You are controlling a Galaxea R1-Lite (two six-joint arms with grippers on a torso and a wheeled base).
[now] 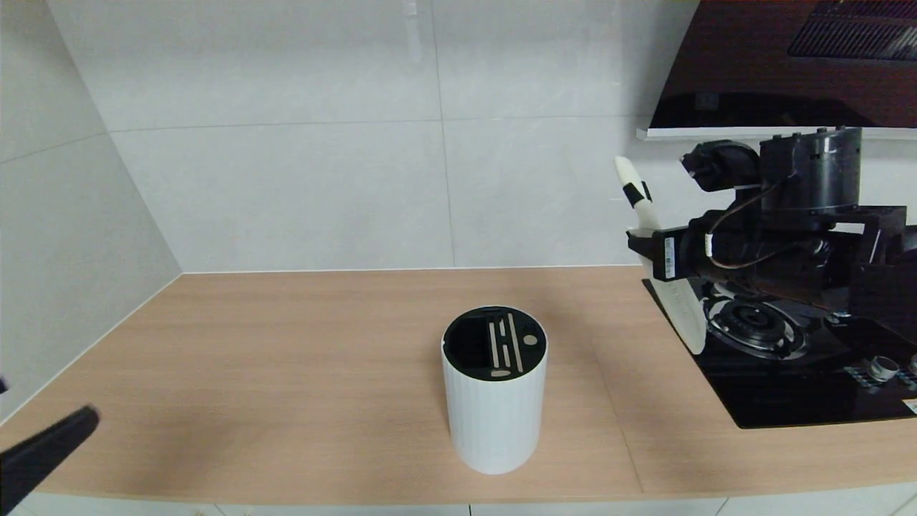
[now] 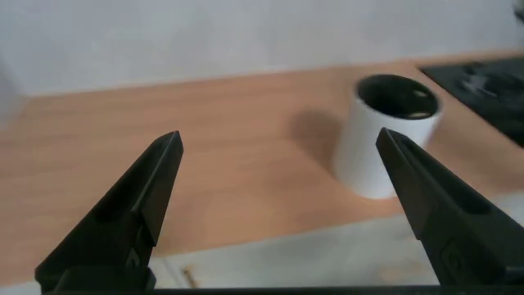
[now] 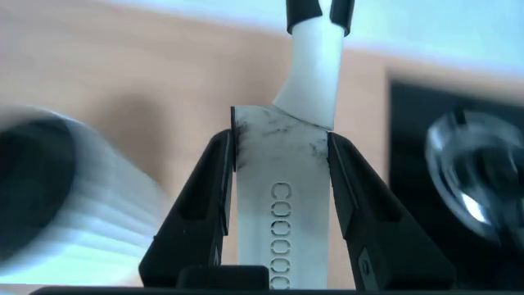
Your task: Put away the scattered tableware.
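Right gripper (image 3: 280,143) clamps white knife (image 1: 679,308), blade partly hidden; left gripper (image 2: 278,138) spread wide, bases cut off.

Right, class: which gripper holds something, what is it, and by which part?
The right gripper holds a white knife by its blade, next to the handle. The left gripper is open and empty.

Bright, even light; the white holder (image 1: 494,408) casts a faint, soft shadow on the counter (image 1: 286,337).
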